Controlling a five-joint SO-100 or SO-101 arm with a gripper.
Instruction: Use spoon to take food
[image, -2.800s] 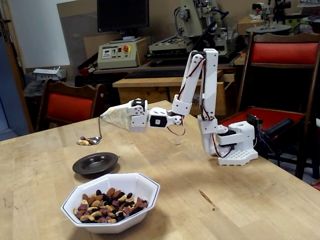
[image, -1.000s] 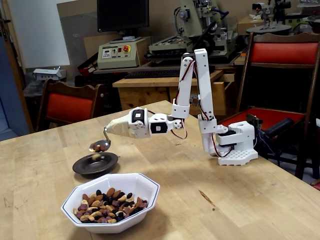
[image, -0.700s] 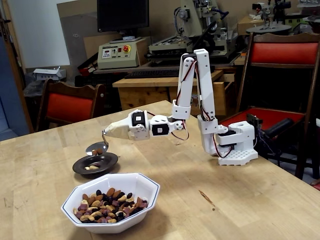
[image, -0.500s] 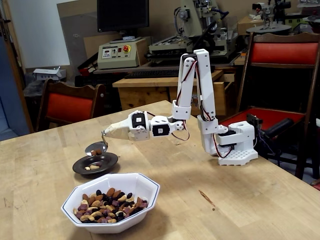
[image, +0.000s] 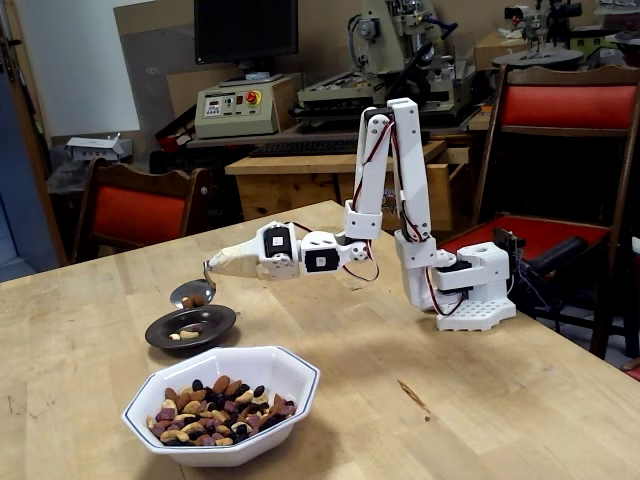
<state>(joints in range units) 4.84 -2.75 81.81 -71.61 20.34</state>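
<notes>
My white arm reaches left across the wooden table. My gripper (image: 232, 262) is shut, with the silver spoon (image: 193, 292) fixed to it by beige tape. The spoon's bowl hangs just above the small dark plate (image: 215, 330) and carries a couple of brown food pieces. A few more pieces of food (image: 186, 333) lie on that plate. The white octagonal bowl (image: 285, 372) stands in front of the plate, nearer the camera, with a heap of nuts and dried fruit (image: 218, 410) in it.
The arm's white base (image: 468, 290) stands at the table's right edge. Red-cushioned wooden chairs stand behind the table at the left (image: 135, 212) and right (image: 565, 110). Workshop machines and a monitor are in the background.
</notes>
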